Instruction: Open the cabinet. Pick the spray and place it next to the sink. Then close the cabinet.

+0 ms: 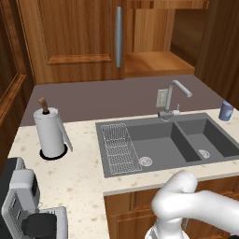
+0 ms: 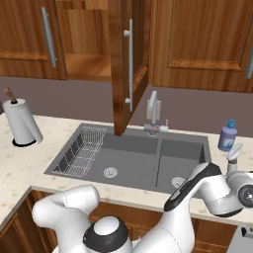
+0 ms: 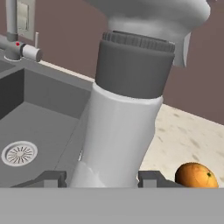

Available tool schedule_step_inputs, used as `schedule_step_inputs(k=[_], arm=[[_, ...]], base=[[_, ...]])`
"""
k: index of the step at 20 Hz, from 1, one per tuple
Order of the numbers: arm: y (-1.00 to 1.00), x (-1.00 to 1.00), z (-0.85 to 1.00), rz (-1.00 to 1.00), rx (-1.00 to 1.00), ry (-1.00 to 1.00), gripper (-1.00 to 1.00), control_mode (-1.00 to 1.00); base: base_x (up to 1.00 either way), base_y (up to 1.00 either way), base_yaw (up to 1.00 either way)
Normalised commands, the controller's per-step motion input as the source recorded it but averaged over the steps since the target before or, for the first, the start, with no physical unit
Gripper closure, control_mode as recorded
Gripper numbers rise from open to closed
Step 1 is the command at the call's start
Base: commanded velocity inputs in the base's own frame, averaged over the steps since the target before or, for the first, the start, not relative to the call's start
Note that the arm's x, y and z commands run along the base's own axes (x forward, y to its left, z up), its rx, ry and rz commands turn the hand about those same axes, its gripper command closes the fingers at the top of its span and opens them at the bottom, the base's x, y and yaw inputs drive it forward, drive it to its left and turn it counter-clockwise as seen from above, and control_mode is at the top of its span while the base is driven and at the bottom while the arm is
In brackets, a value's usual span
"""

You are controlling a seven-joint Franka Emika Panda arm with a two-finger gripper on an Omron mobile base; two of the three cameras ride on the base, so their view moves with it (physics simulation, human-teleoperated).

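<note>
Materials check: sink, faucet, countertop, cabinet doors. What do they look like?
Sink: matte dark grey, uniform with no shine, perhaps composite or coated metal.
Faucet: pale grey metal look, smooth curved spout, satin rather than mirror.
Countertop: cream with brown flecks, stone or quartz look, low sheen.
Cabinet doors: brown wood, visible grain, raised panels, slight gloss.

My hand view cuts off the spray (image 3: 124, 118) at top and bottom. The fingertips (image 3: 52, 178) barely show. The orange (image 3: 197, 176) is clipped below. The cabinet (image 2: 123, 64) door hides no part of the faucet (image 2: 152, 114).
</note>
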Motion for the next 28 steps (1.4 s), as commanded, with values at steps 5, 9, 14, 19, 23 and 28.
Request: schedule_step_inputs(k=[5,9,14,19,23,28], arm=[[-0.11,0.16,-0.05,0.0,0.0,0.0,1.0,-1.0],[-0.13,0.12,-0.18,0.0,0.0,0.0,1.0,-1.0],[-0.15,0.09,-0.24,0.0,0.0,0.0,1.0,-1.0],[-0.18,0.07,-0.18,0.0,0.0,0.0,1.0,-1.0],[-0.2,0.07,-0.18,0.0,0.0,0.0,1.0,-1.0],[-0.07,0.01,-0.23,0.0,0.0,0.0,-1.0,-1.0]], base=[[0.0,0.0,0.0],[0.0,0.0,0.0],[0.0,0.0,0.0],[0.0,0.0,0.0],[0.0,0.0,0.0],[0.0,0.0,0.0]])
